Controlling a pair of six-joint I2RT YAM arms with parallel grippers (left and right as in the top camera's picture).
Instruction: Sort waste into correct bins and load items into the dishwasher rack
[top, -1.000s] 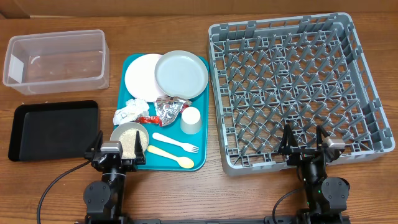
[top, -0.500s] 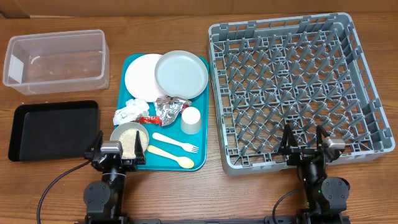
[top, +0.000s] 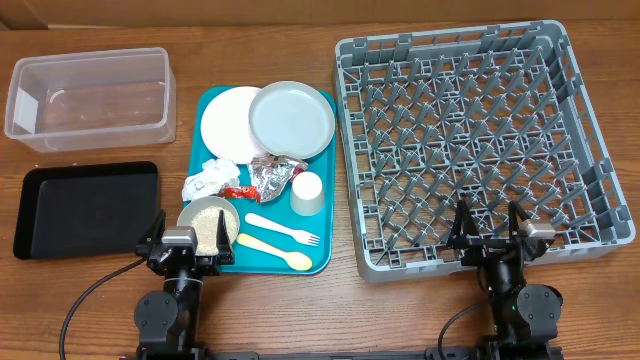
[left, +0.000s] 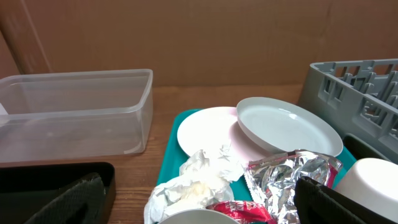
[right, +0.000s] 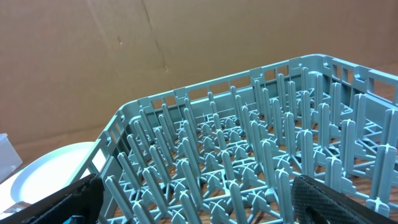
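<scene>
Jaws stand wide on both the left gripper (top: 182, 243) and right gripper (top: 487, 238), each empty, held well above the table as I line up a first pick. Everything to be sorted sits on the teal tray (top: 326, 225): napkin (top: 208, 180), wrapper (top: 238, 193) and foil (top: 270, 178) bunched at its middle, rice bowl (top: 208, 222) at its near-left corner, grey plate (top: 291, 120) and white plate (top: 230, 122) at its far end. Tub (top: 90, 98) and black tray (top: 85, 208) lie to its left, the rack (top: 480, 140) to its right. I would drop the left gripper straight onto the napkin's bulk, clear of the wrapper touching it and the bowl rim. No label reads; the wrapper may carry print, too blurred to tell.
</scene>
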